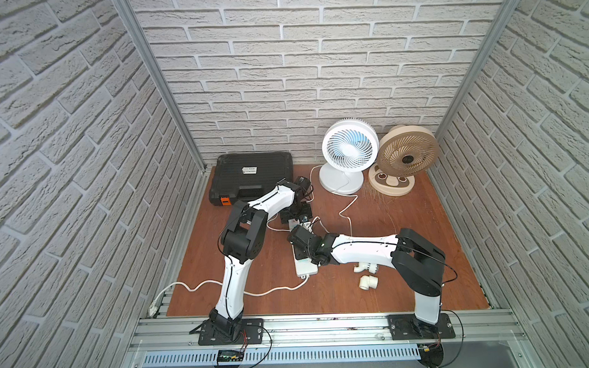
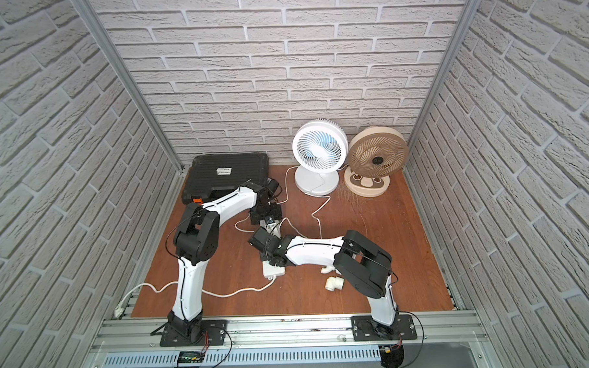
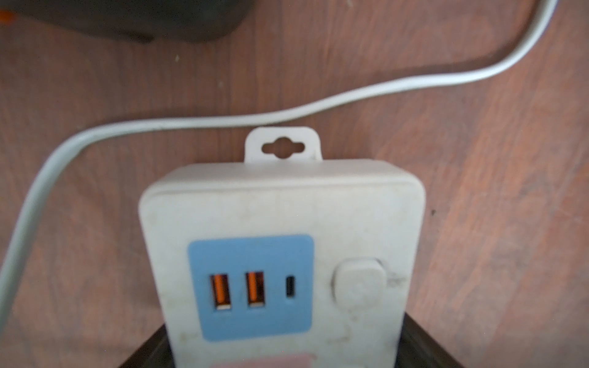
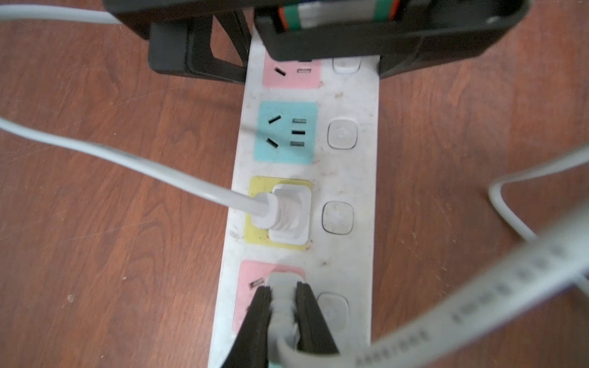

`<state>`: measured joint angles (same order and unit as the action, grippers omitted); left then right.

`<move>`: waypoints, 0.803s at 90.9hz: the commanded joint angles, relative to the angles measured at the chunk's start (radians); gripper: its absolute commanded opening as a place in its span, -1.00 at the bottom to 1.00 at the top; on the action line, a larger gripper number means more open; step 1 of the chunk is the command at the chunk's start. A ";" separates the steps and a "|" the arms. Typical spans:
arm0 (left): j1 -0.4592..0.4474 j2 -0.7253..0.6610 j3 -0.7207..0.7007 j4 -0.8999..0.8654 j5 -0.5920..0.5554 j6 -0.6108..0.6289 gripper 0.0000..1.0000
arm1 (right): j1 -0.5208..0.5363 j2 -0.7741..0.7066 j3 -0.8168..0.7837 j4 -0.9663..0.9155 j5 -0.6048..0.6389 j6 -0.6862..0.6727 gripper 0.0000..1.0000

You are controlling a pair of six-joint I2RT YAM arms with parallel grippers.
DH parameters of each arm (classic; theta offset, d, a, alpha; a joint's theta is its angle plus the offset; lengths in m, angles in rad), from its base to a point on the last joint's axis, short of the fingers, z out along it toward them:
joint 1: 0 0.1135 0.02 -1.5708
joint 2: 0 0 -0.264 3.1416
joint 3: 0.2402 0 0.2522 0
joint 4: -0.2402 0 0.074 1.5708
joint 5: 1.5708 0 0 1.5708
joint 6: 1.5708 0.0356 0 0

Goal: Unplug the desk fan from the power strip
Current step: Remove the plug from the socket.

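I work on a reddish-brown wooden board (image 1: 389,222), scuffed and scratched, boxed in on three sides by pale brick-patterned walls (image 1: 282,74) with aluminium posts at the corners. The power strip (image 4: 347,178) lies flat near the middle of this board, its row of pink, blue and yellow sockets facing up. My right gripper (image 4: 283,315) is clamped on a grey plug (image 4: 282,306) seated in a pink socket of the strip; the next socket along, a yellow one, holds a white plug (image 4: 288,213) whose cord trails off across the wood. My left gripper (image 1: 296,213) sits at the strip's far end, a dark finger (image 3: 424,344) on either side of its body, seemingly pinching it, though I cannot tell for sure. Beyond the strip, against the back wall, stand a white fan (image 1: 347,152) and a beige fan (image 1: 405,157). A black case (image 1: 249,176) lies left of the fans. Two white pipe fittings (image 1: 369,276) rest on the wood to the right of the strip.
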<state>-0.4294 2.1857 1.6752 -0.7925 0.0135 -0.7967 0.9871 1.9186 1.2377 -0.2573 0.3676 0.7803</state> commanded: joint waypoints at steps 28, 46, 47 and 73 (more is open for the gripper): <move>-0.004 0.085 -0.067 0.031 0.062 0.012 -1.00 | 0.039 0.025 0.071 -0.112 0.061 -0.052 -0.95; -0.005 0.081 -0.077 0.037 0.064 0.008 -1.00 | 0.063 0.049 0.115 -0.157 0.109 -0.081 -0.95; -0.005 0.081 -0.077 0.037 0.064 0.008 -1.00 | 0.064 0.049 0.115 -0.157 0.109 -0.081 -0.95; -0.006 0.079 -0.077 0.038 0.065 0.010 -1.00 | 0.062 0.038 0.098 -0.139 0.100 -0.075 -0.95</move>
<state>-0.4294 2.1780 1.6623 -0.7795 0.0162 -0.7967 1.0321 1.9713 1.3323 -0.3714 0.4633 0.7261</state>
